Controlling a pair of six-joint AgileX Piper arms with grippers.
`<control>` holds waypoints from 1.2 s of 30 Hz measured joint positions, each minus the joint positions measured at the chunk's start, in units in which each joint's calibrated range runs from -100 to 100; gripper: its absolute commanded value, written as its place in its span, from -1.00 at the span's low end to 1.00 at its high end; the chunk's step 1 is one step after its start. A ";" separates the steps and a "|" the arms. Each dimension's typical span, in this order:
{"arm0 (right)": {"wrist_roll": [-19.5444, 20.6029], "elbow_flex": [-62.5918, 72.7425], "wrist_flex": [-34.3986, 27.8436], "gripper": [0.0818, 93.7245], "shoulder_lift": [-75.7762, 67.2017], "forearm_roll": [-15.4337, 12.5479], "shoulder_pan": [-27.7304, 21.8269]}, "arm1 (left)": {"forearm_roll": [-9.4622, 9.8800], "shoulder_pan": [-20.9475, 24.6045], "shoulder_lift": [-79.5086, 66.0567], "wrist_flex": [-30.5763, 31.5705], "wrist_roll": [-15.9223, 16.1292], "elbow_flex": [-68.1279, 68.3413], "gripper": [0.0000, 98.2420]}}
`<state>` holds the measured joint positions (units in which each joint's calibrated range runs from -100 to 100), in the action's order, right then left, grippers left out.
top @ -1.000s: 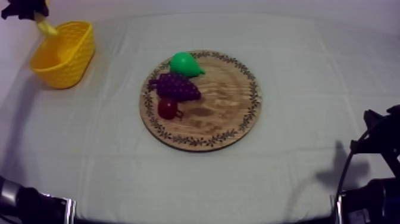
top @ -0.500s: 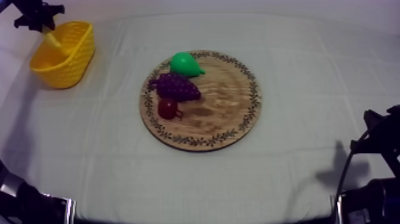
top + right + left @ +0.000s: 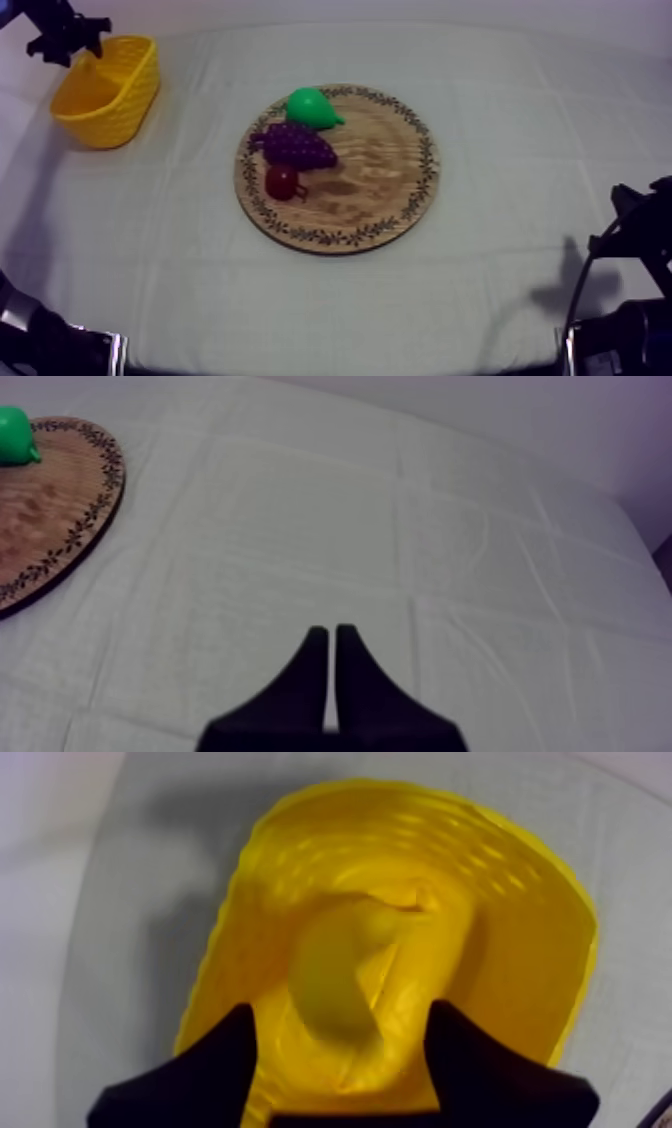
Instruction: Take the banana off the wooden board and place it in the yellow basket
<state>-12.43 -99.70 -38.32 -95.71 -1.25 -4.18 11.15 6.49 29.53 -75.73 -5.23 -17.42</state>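
The yellow basket (image 3: 105, 90) stands at the table's far left. My left gripper (image 3: 66, 42) hovers above the basket's back rim. In the left wrist view, its two black fingers (image 3: 225, 1057) stand wide apart over the basket (image 3: 500, 902), and my left gripper (image 3: 345, 1047) is open. The banana (image 3: 335, 977) lies inside the basket below them, free of the fingers. My right gripper (image 3: 331, 666) is shut on nothing, a narrow wedge over bare cloth. My right arm (image 3: 630, 300) rests at the lower right.
The round wooden board (image 3: 385, 185) sits mid-table with a green pear (image 3: 310, 107), purple grapes (image 3: 295, 146) and a small red fruit (image 3: 281, 182) on its left half. The board's edge (image 3: 60, 526) and the pear (image 3: 14, 423) lie off beside my right gripper.
A second ago the banana hung from my left gripper over the basket. The fingers have let go and the banana has dropped into the basket. The right arm has not moved.
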 measured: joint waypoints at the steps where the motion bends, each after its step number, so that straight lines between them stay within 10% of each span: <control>1: 0.00 0.00 0.00 -0.99 0.00 0.00 0.00 | 0.00 -0.05 -0.70 0.00 -0.13 0.78 0.40; 22: 0.00 0.00 0.00 -0.99 0.00 0.00 0.00 | 0.28 -2.49 -42.54 4.25 -3.93 30.87 0.09; 36: 0.00 0.00 -0.10 -0.99 0.00 0.00 0.00 | 0.32 -4.98 -66.71 14.72 -4.45 48.46 -0.48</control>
<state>-12.43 -99.70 -38.42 -95.71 -1.25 -4.18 11.47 1.52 -37.18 -61.01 -9.68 31.04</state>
